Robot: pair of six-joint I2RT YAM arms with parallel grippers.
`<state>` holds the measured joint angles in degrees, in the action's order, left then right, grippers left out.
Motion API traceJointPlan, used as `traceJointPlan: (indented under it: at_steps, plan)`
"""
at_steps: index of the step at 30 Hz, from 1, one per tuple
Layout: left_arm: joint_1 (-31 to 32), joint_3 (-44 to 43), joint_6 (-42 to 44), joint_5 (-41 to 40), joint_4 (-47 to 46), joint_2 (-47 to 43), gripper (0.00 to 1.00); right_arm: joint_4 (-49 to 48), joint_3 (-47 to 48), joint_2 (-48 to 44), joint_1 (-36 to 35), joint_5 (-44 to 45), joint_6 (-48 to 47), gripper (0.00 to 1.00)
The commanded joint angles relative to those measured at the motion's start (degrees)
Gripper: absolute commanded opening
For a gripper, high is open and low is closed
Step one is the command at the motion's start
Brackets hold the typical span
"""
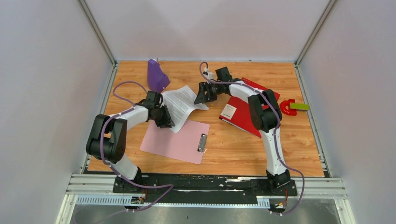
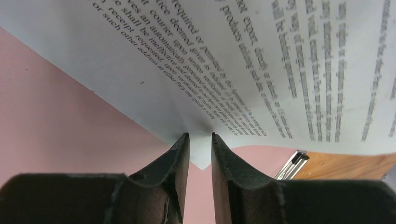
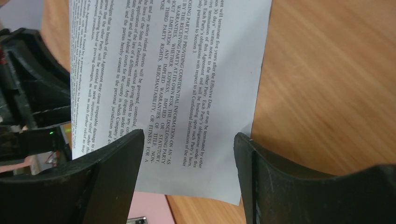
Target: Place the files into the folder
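Note:
The files (image 1: pixel 183 103), white sheets printed with black text, lie left of centre, partly over the pink clipboard, with their near edge lifted. My left gripper (image 1: pixel 166 119) is slightly open at that near edge; in the left wrist view the paper (image 2: pixel 233 56) puckers at the gripper (image 2: pixel 200 135). My right gripper (image 1: pixel 201 98) is open just above the files' right corner; the right wrist view shows the sheet (image 3: pixel 187 70) between the wide-apart jaws of this gripper (image 3: pixel 189 135). The red folder (image 1: pixel 245 114) lies closed to the right, with its white label (image 1: pixel 228 111) up, partly under the right arm.
A pink clipboard (image 1: pixel 173 140) with a metal clip (image 1: pixel 202 142) lies under and in front of the files; it also shows in the left wrist view (image 2: pixel 56 116). A purple object (image 1: pixel 156 74) stands at the back left. A red and green item (image 1: pixel 294 107) lies at the right edge.

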<state>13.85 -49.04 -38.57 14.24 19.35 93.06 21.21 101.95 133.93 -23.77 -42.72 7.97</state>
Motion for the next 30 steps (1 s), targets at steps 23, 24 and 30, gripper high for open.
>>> traceJointPlan:
  at_steps: [23,24,30]
  plan:
    - [-0.2,-10.2,6.5,-15.9,18.3,-10.8,0.39,-18.8,-28.7,-14.6,-4.1,-8.5,18.0,0.67]
    - [-0.2,-10.2,6.6,-16.5,18.6,-11.5,0.4,-18.1,-29.6,-15.1,-4.6,-7.9,17.3,0.67]
    - [-0.2,-8.6,7.4,-10.8,14.4,-13.3,0.44,-17.3,-33.5,-18.8,-6.4,-5.2,16.7,0.61]
